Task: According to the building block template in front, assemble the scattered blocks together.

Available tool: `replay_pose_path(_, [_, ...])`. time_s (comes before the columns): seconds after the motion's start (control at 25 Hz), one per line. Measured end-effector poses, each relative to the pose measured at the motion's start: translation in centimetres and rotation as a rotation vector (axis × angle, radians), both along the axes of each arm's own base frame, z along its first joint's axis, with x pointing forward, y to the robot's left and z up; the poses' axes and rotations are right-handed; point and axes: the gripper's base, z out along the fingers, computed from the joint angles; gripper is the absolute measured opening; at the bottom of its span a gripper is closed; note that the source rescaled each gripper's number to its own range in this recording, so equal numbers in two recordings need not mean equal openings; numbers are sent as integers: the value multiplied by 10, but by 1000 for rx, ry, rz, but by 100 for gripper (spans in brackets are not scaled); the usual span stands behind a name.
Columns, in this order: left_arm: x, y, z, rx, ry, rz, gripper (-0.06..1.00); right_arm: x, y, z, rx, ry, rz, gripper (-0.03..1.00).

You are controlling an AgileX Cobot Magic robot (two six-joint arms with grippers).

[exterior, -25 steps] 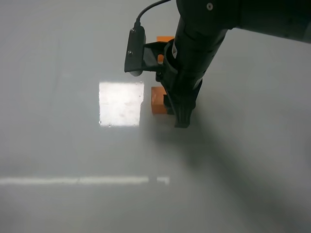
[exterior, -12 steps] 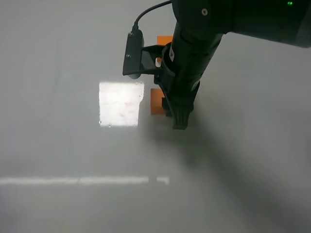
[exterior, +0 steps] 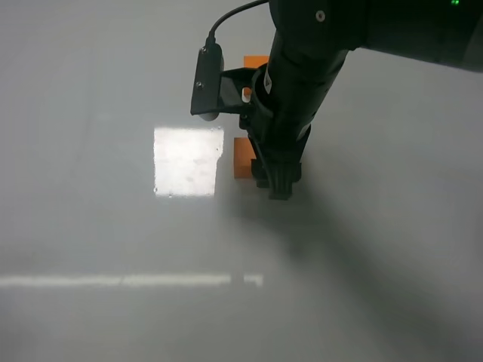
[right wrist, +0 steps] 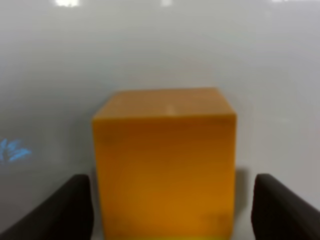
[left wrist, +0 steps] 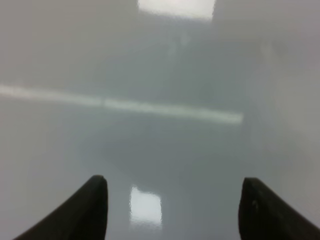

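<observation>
An orange cube (exterior: 241, 157) sits on the grey table, its right part hidden by my right arm. In the right wrist view this orange cube (right wrist: 165, 160) fills the space between the two open fingers, with a gap on each side. A thin yellow strip (right wrist: 165, 237) shows at its near edge; I cannot tell whether it is the yellow cube. My right gripper (exterior: 278, 181) points down at the table by the cube. An orange corner (exterior: 255, 62) behind the arm is the template; its yellow half is hidden. My left gripper (left wrist: 175, 200) is open and empty over bare table.
A bright square reflection (exterior: 189, 160) lies left of the orange cube, and a pale reflected stripe (exterior: 128, 280) crosses the table nearer the front. The right wrist camera housing (exterior: 209, 81) and its cable stick out left of the arm.
My right arm has shifted slightly left and now covers a little more of the orange cube. The cube itself has barely moved.
</observation>
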Motion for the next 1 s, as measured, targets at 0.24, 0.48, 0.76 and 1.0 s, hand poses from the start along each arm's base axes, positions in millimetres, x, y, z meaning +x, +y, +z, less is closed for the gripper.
replay_pose_path(0.24, [0, 0, 0, 0, 0, 0, 43, -16, -14, 28, 93, -17, 1, 75])
replay_pose_path(0.48, [0, 0, 0, 0, 0, 0, 43, -36, -29, 55, 205, -27, 2, 75])
replay_pose_path(0.76, [0, 0, 0, 0, 0, 0, 43, -20, -82, 83, 385, -133, -313, 73])
replay_pose_path(1.0, [0, 0, 0, 0, 0, 0, 43, -2, -177, 101, 611, -110, -637, 73])
